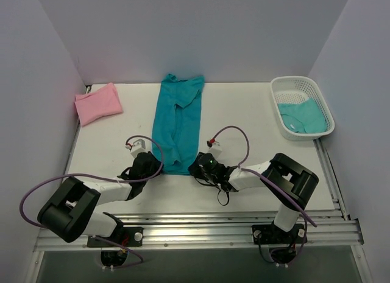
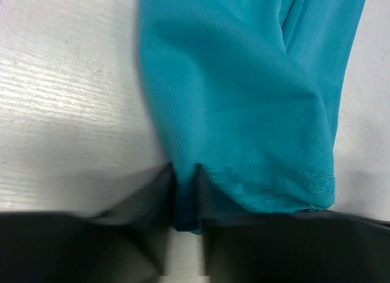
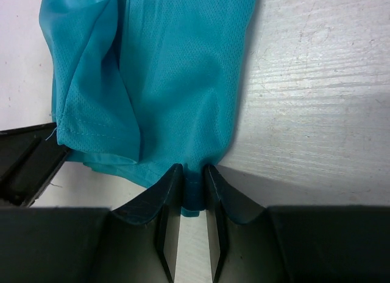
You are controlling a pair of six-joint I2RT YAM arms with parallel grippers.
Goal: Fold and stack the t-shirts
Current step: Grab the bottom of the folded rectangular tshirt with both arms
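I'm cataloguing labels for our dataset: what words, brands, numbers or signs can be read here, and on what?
None readable in any view: the spread teal t-shirt, the folded pink t-shirt, the white basket and the table show no print.

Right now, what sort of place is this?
Likely a lab robot cell for laundry folding: plain walls box in a table, the left arm and right arm bolt to an aluminium rail, and a teal t-shirt, a folded pink t-shirt and a white mesh basket lie on the table.
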